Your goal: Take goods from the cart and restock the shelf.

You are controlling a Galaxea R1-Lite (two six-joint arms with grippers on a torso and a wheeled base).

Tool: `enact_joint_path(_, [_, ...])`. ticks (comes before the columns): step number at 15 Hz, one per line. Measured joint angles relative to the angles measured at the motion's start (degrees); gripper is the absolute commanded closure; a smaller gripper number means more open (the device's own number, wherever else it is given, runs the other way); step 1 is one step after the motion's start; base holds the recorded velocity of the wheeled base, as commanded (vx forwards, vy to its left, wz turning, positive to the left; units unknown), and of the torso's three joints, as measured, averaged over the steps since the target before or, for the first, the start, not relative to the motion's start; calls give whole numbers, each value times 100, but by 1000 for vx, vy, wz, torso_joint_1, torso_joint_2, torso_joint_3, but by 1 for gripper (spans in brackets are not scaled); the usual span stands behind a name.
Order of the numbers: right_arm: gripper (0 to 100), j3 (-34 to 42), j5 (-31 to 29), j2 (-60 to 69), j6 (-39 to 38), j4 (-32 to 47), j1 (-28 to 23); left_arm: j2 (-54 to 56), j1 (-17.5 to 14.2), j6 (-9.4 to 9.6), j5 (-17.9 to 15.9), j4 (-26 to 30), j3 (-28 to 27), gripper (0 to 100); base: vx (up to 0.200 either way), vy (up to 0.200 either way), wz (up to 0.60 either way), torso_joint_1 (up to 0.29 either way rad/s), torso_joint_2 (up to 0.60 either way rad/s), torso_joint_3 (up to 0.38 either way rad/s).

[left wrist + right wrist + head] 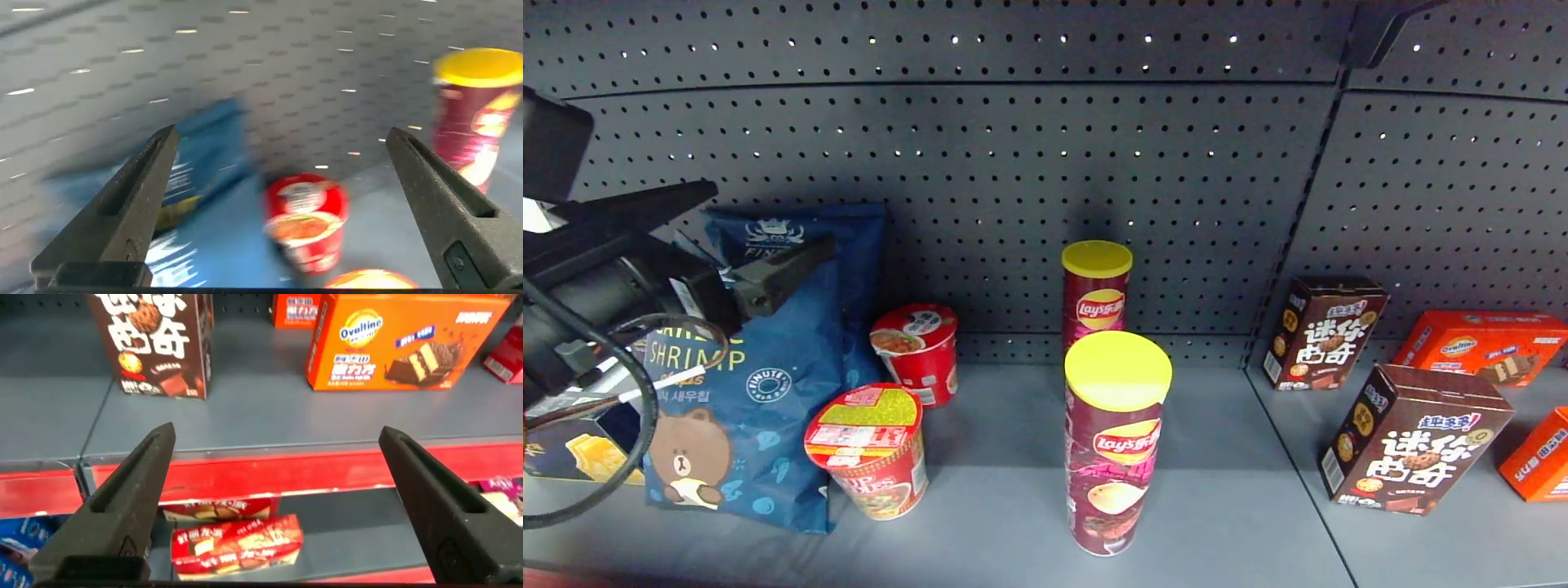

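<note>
- Starting with your right gripper: its jaws stand wide apart with nothing between them, low in front of the red shelf edge. Red packs lie on the level below that edge.
- Your left gripper is also spread wide and holds nothing. It hangs at the left end of the shelf, over the shrimp bag.
- None of the goods is in either gripper; what you see stands on the shelf.
- Nearest its front stand the front can, upright with a yellow lid, and the front cup to its left, upright beside the shrimp bag.
- To your right, past the shelf divider, the front brown box stands upright, with an orange box at the picture's edge beside it.
- Farther in, the back cup sits behind the front cup, just beside the bags.
- The back can stands right behind the front can, close to the pegboard.
- A second blue bag leans on the pegboard behind the shrimp bag.
- Far right, the back brown box and a wide orange box sit near the rear wall.
</note>
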State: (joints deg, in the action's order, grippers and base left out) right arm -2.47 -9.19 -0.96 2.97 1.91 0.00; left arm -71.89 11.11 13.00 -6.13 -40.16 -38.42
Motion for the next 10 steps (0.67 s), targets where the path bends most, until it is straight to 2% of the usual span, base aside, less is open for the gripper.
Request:
enact_joint_path(4, [0,0,57,80,-35,0,0,863,-664,-17,1,162,709,0,0,0,0,0,0,0])
enact_joint_path(6, [0,0,60,91,-30,2,-2,1519,-822,-16,91,334,1269,0,0,0,0,0,0,0])
enact_joint_path(8, [0,0,60,96,-33,2,-5,2249,-894,-11,357,567,1938,0,0,0,0,0,0,0])
enact_joint_path(10, [0,0,60,96,-35,2,-5,2994,-924,20,809,863,2526,0,0,0,0,0,0,0])
